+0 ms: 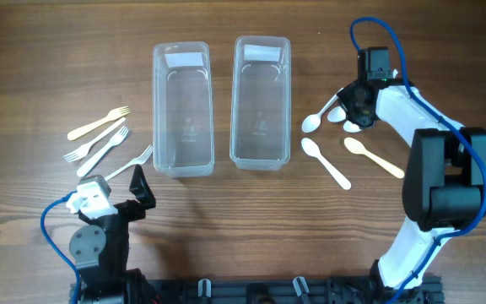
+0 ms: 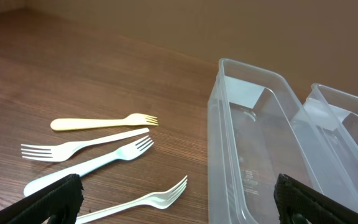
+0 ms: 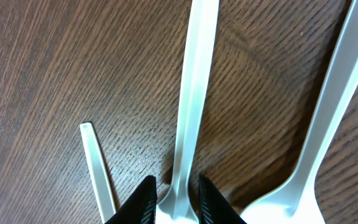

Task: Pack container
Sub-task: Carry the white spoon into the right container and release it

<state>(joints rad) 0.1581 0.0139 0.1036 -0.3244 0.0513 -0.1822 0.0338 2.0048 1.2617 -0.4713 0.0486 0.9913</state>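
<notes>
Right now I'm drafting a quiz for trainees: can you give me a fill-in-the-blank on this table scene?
Left of the containers lie ___ forks. Both containers are ___. The right gripper straddles the ___ of a spoon. The left gripper is ___.
Missing: four; empty; handle; open.

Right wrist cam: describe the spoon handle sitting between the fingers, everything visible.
The spoon is white, glossy plastic, its slim handle ridged along the edges. It lies flat on the wooden table, handle running between the right gripper's fingers, which flank it closely; contact unclear. Its bowl is mostly out of frame. Other white handles lie either side.
</notes>
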